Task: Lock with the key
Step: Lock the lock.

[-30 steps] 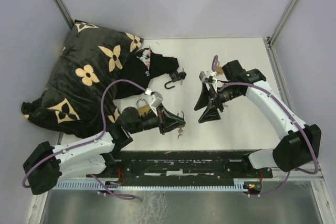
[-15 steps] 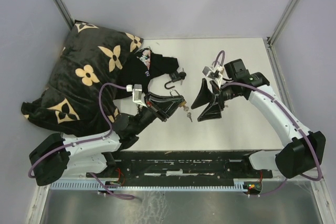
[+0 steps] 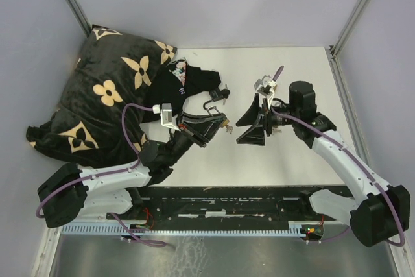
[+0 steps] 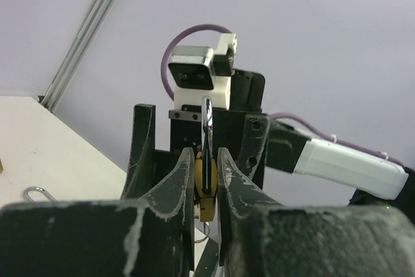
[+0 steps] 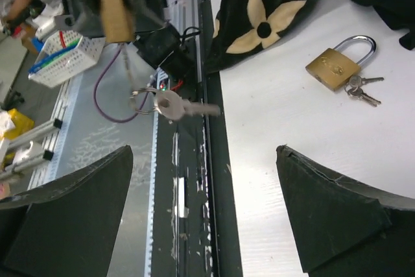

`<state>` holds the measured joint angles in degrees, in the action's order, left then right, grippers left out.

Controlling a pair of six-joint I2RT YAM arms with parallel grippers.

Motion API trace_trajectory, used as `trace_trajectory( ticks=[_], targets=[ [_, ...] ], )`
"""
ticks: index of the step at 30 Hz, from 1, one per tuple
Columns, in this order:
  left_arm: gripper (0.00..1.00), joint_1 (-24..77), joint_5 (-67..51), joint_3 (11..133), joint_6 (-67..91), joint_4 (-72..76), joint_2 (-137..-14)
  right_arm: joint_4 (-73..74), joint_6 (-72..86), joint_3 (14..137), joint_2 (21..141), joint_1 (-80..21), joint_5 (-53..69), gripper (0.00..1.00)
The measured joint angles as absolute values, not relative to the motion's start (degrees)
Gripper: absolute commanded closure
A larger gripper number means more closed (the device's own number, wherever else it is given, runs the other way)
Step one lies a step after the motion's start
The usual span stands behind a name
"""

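My left gripper (image 3: 216, 122) is shut on a small brass padlock (image 4: 206, 189), held above the table with its steel shackle (image 4: 207, 116) pointing away from the right arm. A key (image 5: 176, 106) hangs on a ring below that blurred padlock (image 5: 115, 12); the top view shows it as well (image 3: 228, 128). My right gripper (image 3: 244, 128) is open and empty, its jaws wide apart, facing the left gripper from a short distance; the key hangs just beyond the right gripper's tips (image 5: 203, 160). A second brass padlock (image 5: 334, 66) with its own keys (image 5: 360, 90) lies on the table by the pillow.
A big black pillow with tan flowers (image 3: 110, 89) fills the back left corner. Dark cloth (image 3: 194, 81) and a black padlock with an open shackle (image 3: 216, 100) lie behind the grippers. Grey walls and metal posts (image 3: 353, 11) enclose the table (image 3: 292, 63).
My left gripper has lifted the padlock with its hanging key and swung it up and back. The right arm has turned a little and opened its jaws wider.
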<state>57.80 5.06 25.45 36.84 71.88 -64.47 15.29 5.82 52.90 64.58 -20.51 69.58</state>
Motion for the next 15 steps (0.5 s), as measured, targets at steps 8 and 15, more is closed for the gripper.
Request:
trace_trajectory(
  ticks=[8, 15],
  targets=[
    [0.97, 58.98, 5.98, 25.45, 36.84, 74.96, -66.92, -23.29, 39.33, 40.05, 67.11, -20.49, 64.6, 0.03],
    [0.97, 59.51, 5.89, 25.45, 36.93, 77.69, -67.0, -35.88, 47.62, 39.57, 64.84, -21.43, 64.18, 0.11]
  ],
)
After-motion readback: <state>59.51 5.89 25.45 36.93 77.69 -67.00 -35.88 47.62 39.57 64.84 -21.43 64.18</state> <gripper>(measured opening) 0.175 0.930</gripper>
